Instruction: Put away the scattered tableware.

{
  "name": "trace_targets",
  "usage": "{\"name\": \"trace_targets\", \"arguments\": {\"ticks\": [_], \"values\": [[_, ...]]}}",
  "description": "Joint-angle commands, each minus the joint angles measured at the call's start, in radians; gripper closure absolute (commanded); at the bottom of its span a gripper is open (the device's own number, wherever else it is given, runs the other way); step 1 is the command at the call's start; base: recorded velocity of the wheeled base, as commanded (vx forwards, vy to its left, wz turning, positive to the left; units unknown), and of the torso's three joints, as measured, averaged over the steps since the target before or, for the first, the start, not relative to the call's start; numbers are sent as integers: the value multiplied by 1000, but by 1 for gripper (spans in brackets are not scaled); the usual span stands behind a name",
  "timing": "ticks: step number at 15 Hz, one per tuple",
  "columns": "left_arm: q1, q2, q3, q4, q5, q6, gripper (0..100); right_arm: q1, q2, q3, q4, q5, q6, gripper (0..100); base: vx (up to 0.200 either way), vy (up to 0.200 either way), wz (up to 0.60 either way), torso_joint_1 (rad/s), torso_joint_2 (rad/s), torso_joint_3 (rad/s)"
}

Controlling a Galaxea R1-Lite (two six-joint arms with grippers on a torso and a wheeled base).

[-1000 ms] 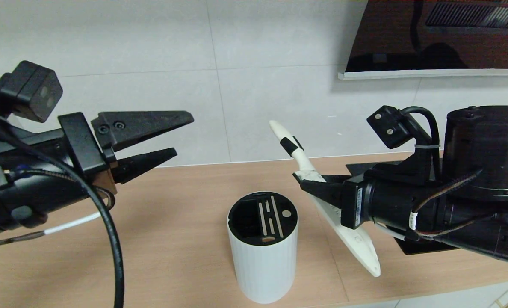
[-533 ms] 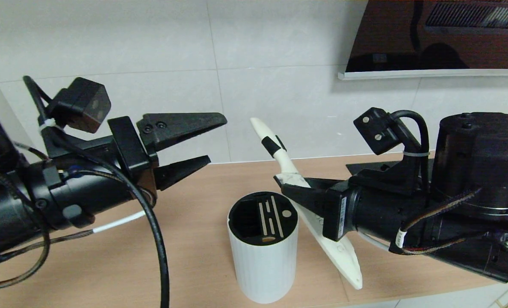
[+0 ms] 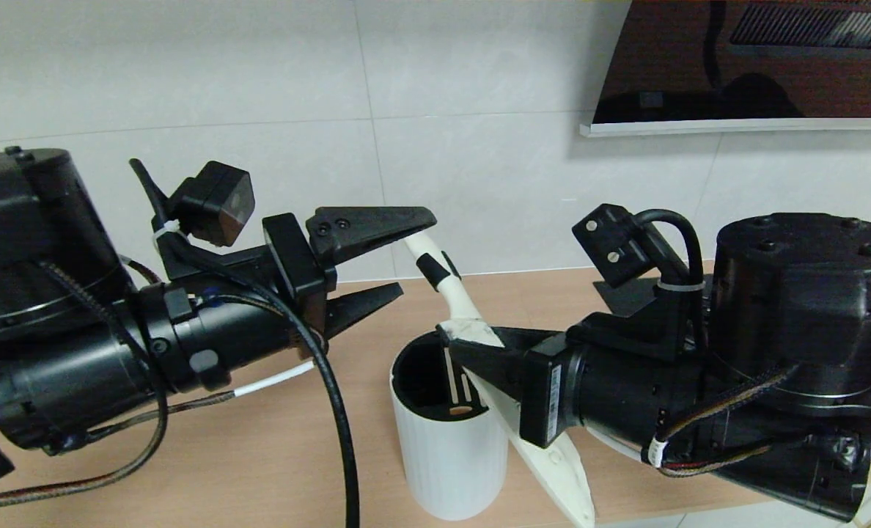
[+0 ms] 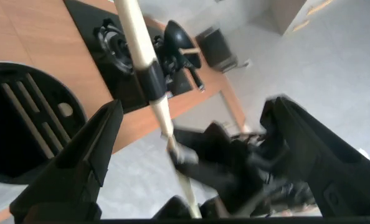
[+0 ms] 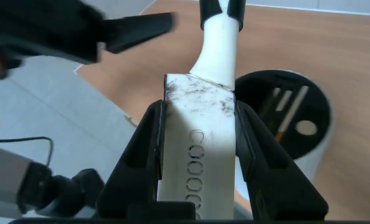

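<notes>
- Spatula (image 3: 459, 301), white with a black band (image 3: 433, 265) on its handle, slants above the middle of the wooden counter (image 3: 259, 455). Its handle end is up and to the left, and its slotted blade is down and to the right.
- On the left, the left end effector (image 3: 417, 253) is held above the counter's left half and points to the right. Its two fingers are spread wide and grip nothing.
- The tip of the spatula's handle lies in the gap between those spread fingers, just under the upper one in the head view. The left wrist view shows the handle crossing the space between them. Whether it touches either finger cannot be told.
- In the middle, the holder (image 3: 443, 455), a white cylinder, stands upright on the counter near its front edge. A black slotted insert (image 3: 421, 374) sits in its top.
- Just right of that, the right end effector (image 3: 468, 345) is clamped on the spatula where the handle widens into the blade. The right wrist view shows a finger pressed against each edge of the blade. The fingertips hang over the right part of the holder's rim.
- Below the grip, the blade runs down past the holder's right side, outside the holder.
- On the far right, a black hob (image 3: 615, 293) lies on the counter behind the right arm. A dark range hood (image 3: 736, 66) hangs on the white tiled wall (image 3: 479, 110) above it.
</notes>
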Motion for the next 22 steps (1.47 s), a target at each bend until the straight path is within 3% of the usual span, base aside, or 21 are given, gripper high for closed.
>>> {"name": "trace_targets", "arguments": {"ticks": [1,5,12,15,17,18,22], "values": [[-21,34,-1,-14,16,-9,0,8,4,-3,-1,0,2,100,0,0,0,0,0,0],[-69,112,-1,-52,103,-5,0,28,7,-4,-1,2,22,100,0,0,0,0,0,0],[-84,156,1,-88,146,0,0,34,10,-3,-4,3,27,100,0,0,0,0,0,0],[-84,175,2,-109,183,41,0,34,13,-3,-4,3,27,100,0,0,0,0,0,0],[-83,196,2,-140,214,51,0,34,15,-3,-4,3,27,100,0,0,0,0,0,0],[-84,198,2,-146,215,51,100,34,15,-3,-4,3,27,100,0,0,0,0,0,0],[-83,193,1,-149,214,49,100,34,18,-1,-4,3,27,100,0,0,0,0,0,0]]}}
